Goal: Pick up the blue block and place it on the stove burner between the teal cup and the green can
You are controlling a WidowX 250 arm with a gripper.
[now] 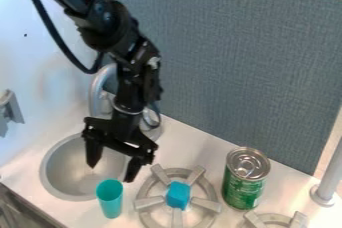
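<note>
Teal cup (110,199) stands at the sink's (67,172) five o'clock, near an open gripper (111,173). Blue cube (178,195) tops a burner (148,202), green can (244,179) at its two o'clock.

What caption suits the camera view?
Open black gripper at a sink; teal cup, blue block on a burner, green can nearby.

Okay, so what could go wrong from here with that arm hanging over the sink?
The open gripper hangs close to the teal cup, so coming down slightly off could clip its rim and tip it. The cup also stands right by the sink, so a nudge might drop it in. And a sideways swing could knock the blue block off the burner.
</note>
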